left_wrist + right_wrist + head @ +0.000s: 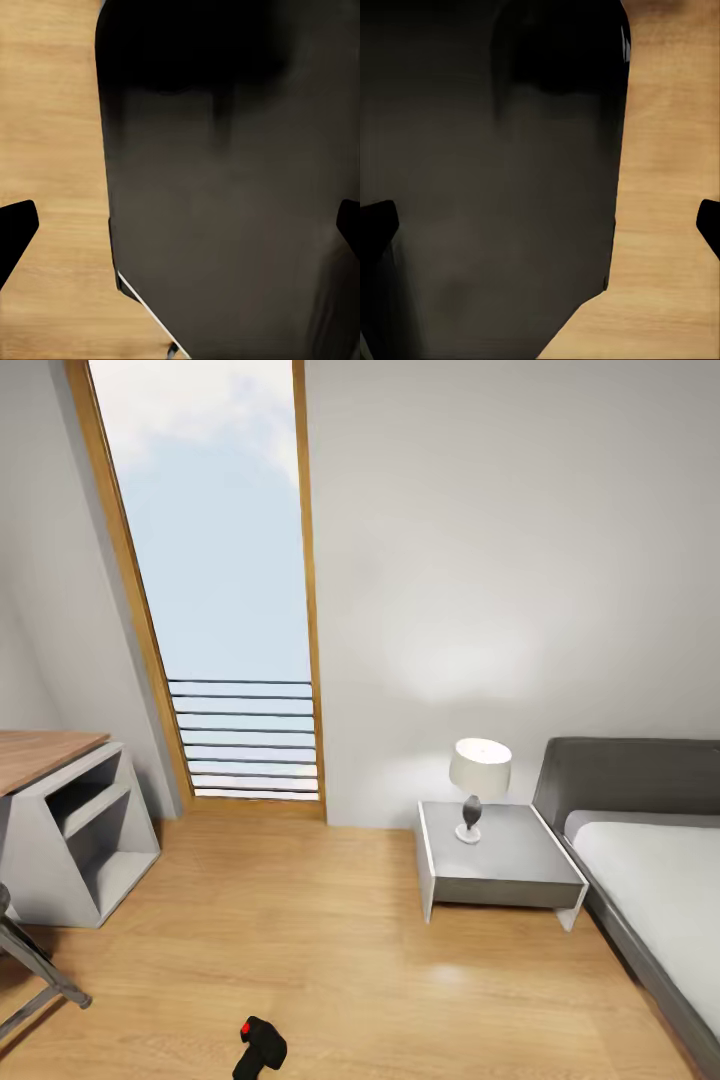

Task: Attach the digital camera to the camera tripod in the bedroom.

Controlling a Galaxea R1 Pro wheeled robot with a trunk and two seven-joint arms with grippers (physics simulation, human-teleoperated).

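1. Far left, lower edge of head view: thin silver-grey metal tripod legs (35, 970) on the light wood plank floor (330, 940), below the wood-topped grey desk (70, 830).
2. Bottom centre-left: small matte-black digital camera with red button (260, 1046) lies on the floor, near the tripod but apart from it.
3. Camera looks rigid, light, lens fragile; best held across the chunky body.
4. Left gripper (180, 225) and right gripper (540, 225): dark fingertips at frame edges, spread, empty, facing floor and a dark robot body; camera not between them.

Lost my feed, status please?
Both grippers open, empty. Digital camera lying on wood floor, near view's bottom edge. Nightstand and bed off right, nothing blocking.
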